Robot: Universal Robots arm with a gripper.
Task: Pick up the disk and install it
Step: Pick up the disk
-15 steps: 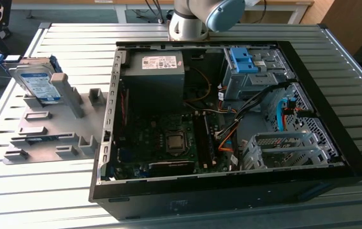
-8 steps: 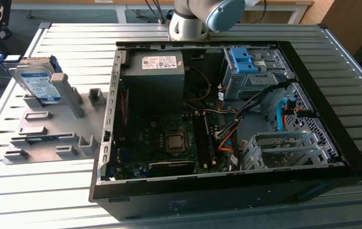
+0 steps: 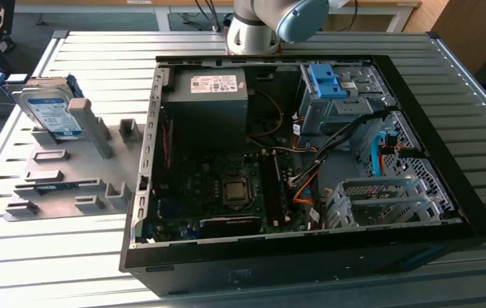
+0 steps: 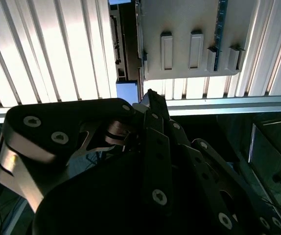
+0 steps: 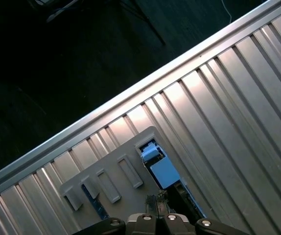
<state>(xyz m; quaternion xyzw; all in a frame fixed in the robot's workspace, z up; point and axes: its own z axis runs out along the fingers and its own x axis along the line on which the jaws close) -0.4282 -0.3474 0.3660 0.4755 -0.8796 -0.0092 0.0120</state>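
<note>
The disk is a silver drive with a white-and-blue label in a bright blue bracket. It stands tilted on edge in a grey slotted holder at the exterior view's left. In the first wrist view its blue bracket shows edge-on at the holder's end, just beyond my gripper. My gripper hangs above that end of the holder, shut with nothing in it, apart from the disk. In the second wrist view a blue corner of the disk lies close by the tips.
An open black computer case lies on the ribbed metal table, right of the holder. Inside are a grey power supply box, a mainboard, cables and a drive cage with a blue bracket. The arm's joint stands behind the case.
</note>
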